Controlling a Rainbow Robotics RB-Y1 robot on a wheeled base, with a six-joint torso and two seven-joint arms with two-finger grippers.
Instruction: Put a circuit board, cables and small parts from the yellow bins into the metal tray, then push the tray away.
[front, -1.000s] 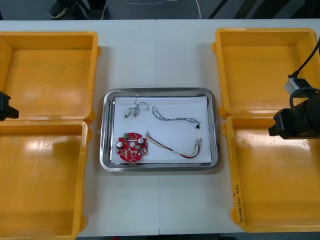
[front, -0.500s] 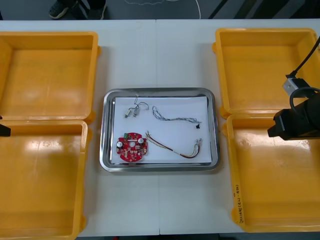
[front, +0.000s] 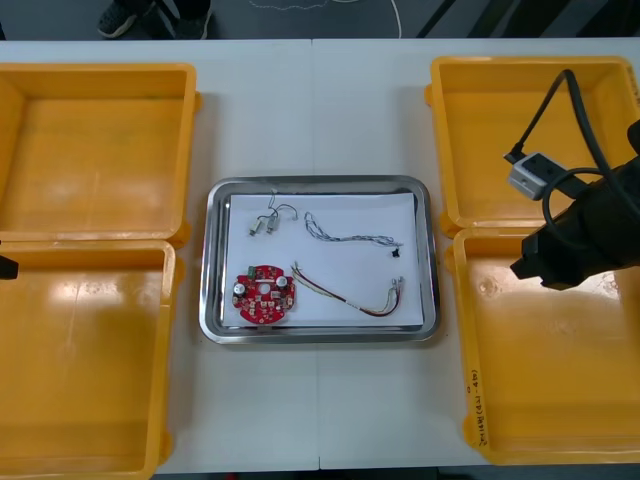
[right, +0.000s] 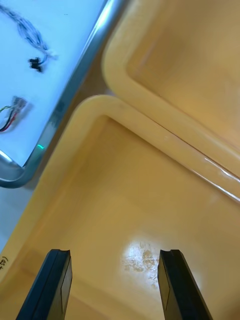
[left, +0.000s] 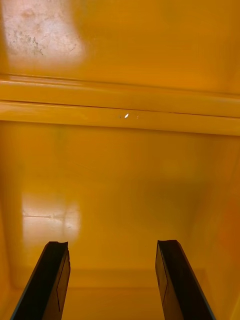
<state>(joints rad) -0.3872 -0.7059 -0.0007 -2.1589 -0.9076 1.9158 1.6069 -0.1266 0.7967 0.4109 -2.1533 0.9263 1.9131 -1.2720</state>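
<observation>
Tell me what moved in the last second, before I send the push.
The right pincer, open and empty, moved toward the metal tray above the near right yellow bin. The left pincer, open, drew back off the left side. Nothing was grasped or released; tray, circuit board and cables stayed put.

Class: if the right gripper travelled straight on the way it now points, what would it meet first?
Probably the bare floor of the near right yellow bin; the right gripper, jaws open, points into it.
</observation>
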